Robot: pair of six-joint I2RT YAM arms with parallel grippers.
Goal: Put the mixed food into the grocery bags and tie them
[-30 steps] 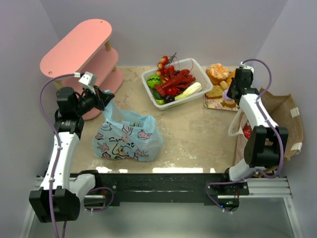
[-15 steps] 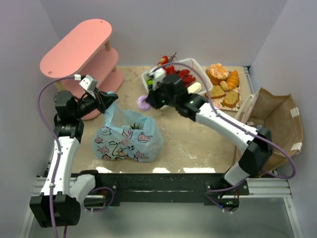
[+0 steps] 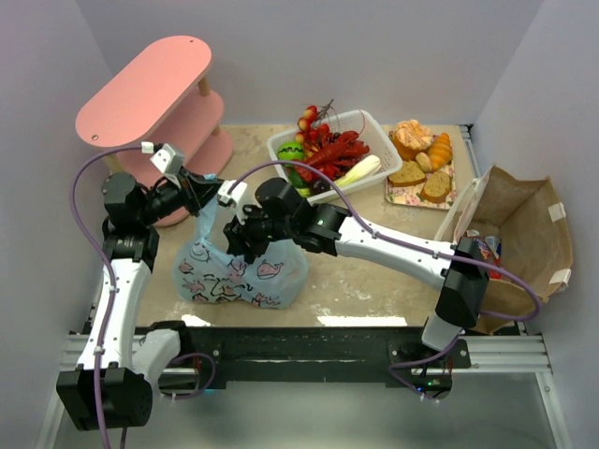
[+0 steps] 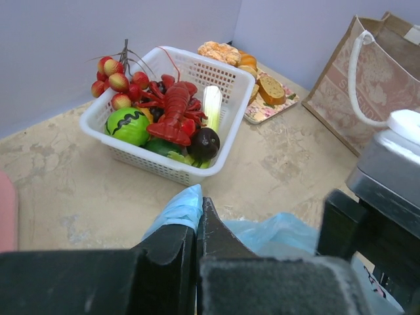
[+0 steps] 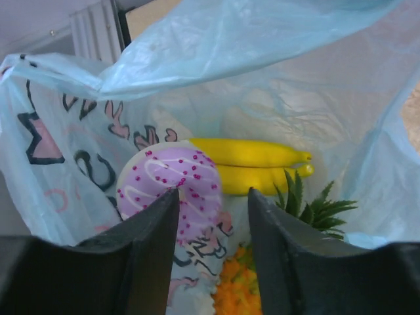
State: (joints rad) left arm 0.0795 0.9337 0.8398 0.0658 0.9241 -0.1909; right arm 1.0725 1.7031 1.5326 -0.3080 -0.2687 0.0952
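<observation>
Peering inside blue bag [image 5: 262, 39], right wrist alone shows doughnut [image 5: 174, 174], bananas [image 5: 249, 152].

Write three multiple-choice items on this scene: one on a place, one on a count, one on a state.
1. The lobster lies: A in the white basket; B in the blue bag; C in the left claw.
2. Bananas showing inside the blue bag: A none; B two; C five.
3. The left claw is: A wide open; B holding the lobster; C shut on the blue bag's edge.
Answers: A, the left wrist view shows it there; B, the right wrist view shows two; C, it pinches blue plastic.
</observation>
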